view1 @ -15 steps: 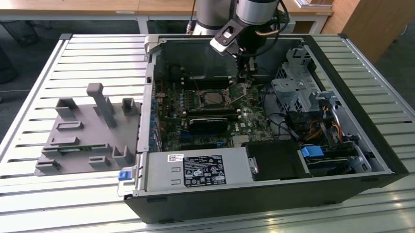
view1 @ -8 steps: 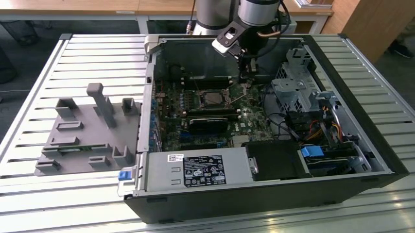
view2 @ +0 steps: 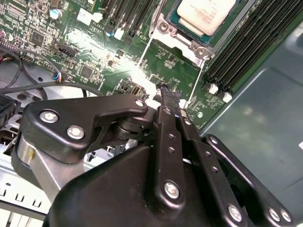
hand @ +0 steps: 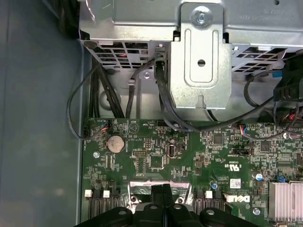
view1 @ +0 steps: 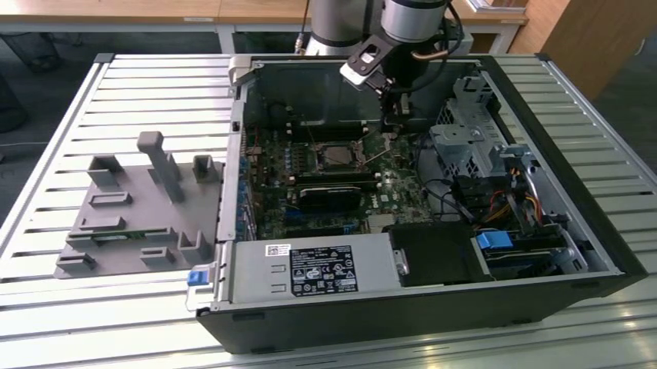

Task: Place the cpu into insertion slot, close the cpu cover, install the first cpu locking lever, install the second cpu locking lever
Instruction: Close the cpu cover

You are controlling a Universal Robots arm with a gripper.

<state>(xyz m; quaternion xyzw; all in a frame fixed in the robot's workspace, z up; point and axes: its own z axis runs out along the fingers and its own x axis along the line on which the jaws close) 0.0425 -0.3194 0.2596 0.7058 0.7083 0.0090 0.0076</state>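
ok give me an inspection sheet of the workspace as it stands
surface: slatted metal table carrying an open computer case
job's things: cpu seated, cpu cover down around it; state of the levers cannot be told
clutter: grey fixture plate on the exterior view's left of the case
grippers: gripper inside the case, jaws together, low over the green board beside the cpu
cables: black cables run down to the board's edge
surroundings: wooden desks behind the table
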